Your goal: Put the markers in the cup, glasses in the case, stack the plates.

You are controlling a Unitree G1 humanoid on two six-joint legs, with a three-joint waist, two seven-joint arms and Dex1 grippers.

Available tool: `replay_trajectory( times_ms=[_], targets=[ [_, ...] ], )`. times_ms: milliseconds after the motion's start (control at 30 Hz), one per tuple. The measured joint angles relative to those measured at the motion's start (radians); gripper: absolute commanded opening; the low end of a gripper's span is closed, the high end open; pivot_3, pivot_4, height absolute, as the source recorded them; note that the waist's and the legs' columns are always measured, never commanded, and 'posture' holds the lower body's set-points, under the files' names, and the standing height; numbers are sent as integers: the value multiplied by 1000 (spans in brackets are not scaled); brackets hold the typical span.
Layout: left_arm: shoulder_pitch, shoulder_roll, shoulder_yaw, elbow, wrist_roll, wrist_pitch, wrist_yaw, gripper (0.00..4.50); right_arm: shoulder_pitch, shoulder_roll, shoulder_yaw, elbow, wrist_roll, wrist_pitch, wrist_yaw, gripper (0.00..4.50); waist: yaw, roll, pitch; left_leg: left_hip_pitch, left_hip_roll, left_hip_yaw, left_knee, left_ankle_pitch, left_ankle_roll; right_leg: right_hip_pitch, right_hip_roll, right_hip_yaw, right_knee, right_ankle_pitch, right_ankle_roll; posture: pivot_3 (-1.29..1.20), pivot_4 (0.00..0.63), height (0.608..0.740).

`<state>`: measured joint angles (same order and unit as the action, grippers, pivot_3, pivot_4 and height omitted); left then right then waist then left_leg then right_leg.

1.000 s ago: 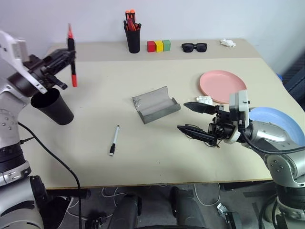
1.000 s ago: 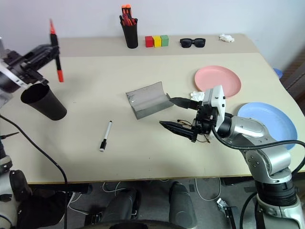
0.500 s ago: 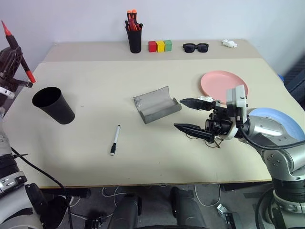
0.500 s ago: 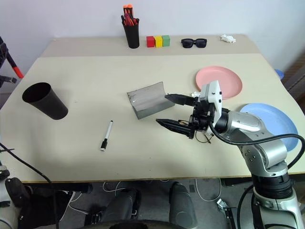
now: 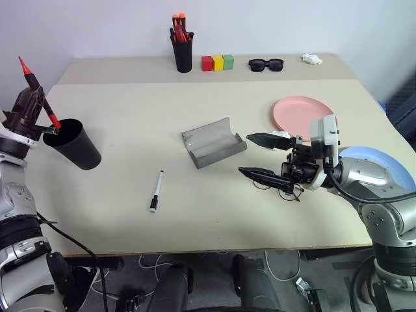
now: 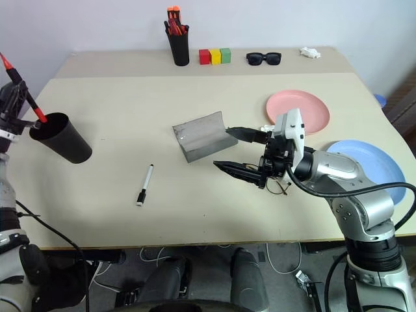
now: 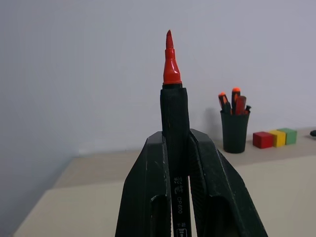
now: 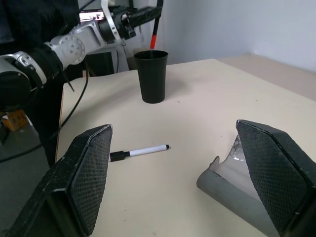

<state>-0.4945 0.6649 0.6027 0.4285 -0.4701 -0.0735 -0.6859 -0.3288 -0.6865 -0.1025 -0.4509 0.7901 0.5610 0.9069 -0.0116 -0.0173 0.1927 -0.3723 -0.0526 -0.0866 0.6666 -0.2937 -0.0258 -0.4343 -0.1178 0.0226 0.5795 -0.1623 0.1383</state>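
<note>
The left fingers (image 5: 34,107), clamped on the red marker (image 5: 38,96), have swung it down to the cup's (image 5: 73,143) rim for dropping, while the right fingers (image 5: 263,156) wait wide over the glasses (image 5: 281,190).

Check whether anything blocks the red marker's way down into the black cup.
Nothing visible does. The left end effector holds the red marker tilted, its lower end right at the open rim of the cup, whose mouth is uncovered.
</note>
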Motion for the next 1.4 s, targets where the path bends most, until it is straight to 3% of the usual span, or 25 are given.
replay_trajectory(
  times_ms=[33, 300, 333, 367, 533, 700, 867, 967, 1100, 1300, 1400],
  targets=[
    [10, 0, 0, 0, 0, -3, -1, 26, 1, -1, 0, 0, 0, 0, 0, 4115, 0, 0, 0, 0, 0, 0, 0, 0, 0, 0, 0, 0, 0, 0, 0, 0, 150, 740],
    [31, -3, 0, 0, -12, -4, -5, 3838, 4, -5, -3, -1, 0, 0, 2, 4115, 1, 0, 0, 0, 0, 0, 0, 0, 0, 0, 0, 0, 0, 0, 0, 0, 150, 740],
    [33, -3, 0, -1, -15, -4, -7, 4270, 4, -5, -3, -1, 0, 0, 2, 4115, 1, 0, 0, 0, 0, 0, 0, 0, 0, 0, 0, 0, 0, 0, 0, 0, 150, 740],
    [35, -3, 0, -3, -17, -3, -8, 4394, 4, -5, -3, -1, 0, 0, 2, 4115, 0, 0, 0, 0, 0, 0, 0, 0, 0, 0, 0, 0, 0, 0, 0, 0, 150, 740],
    [52, -1, -28, -92, -52, 84, -14, 4394, 4, -5, -3, -1, -1, -1, 2, 4115, 1, 0, 0, 0, 0, 0, 0, 0, 0, 0, 0, 0, 0, 0, 0, 0, 150, 740],
    [91, 33, -143, -349, -185, 442, -17, 4394, 5, -5, -4, -1, -2, -2, 2, 4115, -2, 0, 0, 0, 0, 0, 0, 0, 0, 0, 0, 0, 0, 0, 0, 0, 150, 740],
    [-17, 80, -305, -668, -353, 905, 165, 4394, 6, -4, -3, 1, -11, -9, 1, 4115, -2, -1, 1, 0, 0, -1, 0, 0, 0, 0, 0, 0, 1, 0, 0, 0, 150, 740],
    [-119, -8, -326, -776, -431, 1130, 392, 4394, 4, 2, -1, 2, -26, -23, 1, 4115, -3, -1, 1, 1, 0, -1, 0, 0, 0, 0, 0, 0, 1, 0, 0, 0, 150, 740],
    [-117, -24, -361, -845, -483, 1411, 551, 4394, 6, 7, -1, 2, -34, -32, 0, 4115, -13, -1, 1, 1, 0, -1, -1, 0, 0, -1, 1, 1, 2, 0, 0, 0, 150, 740],
    [-17, -52, -295, -904, -536, 1656, 618, 4394, 13, 19, 1, 3, -44, -46, -4, 4115, -1, -1, 1, 1, 0, -1, -1, 1, -1, -1, 1, 1, 2, 0, 0, 0, 150, 740],
    [19, 24, -300, -859, -628, 1680, 654, 4394, 13, 27, 9, 3, -51, -47, -6, 4115, 0, -2, 1, 1, 0, -1, -1, 1, -2, 0, 1, 1, 2, 0, 0, 0, 150, 740]
  ],
)
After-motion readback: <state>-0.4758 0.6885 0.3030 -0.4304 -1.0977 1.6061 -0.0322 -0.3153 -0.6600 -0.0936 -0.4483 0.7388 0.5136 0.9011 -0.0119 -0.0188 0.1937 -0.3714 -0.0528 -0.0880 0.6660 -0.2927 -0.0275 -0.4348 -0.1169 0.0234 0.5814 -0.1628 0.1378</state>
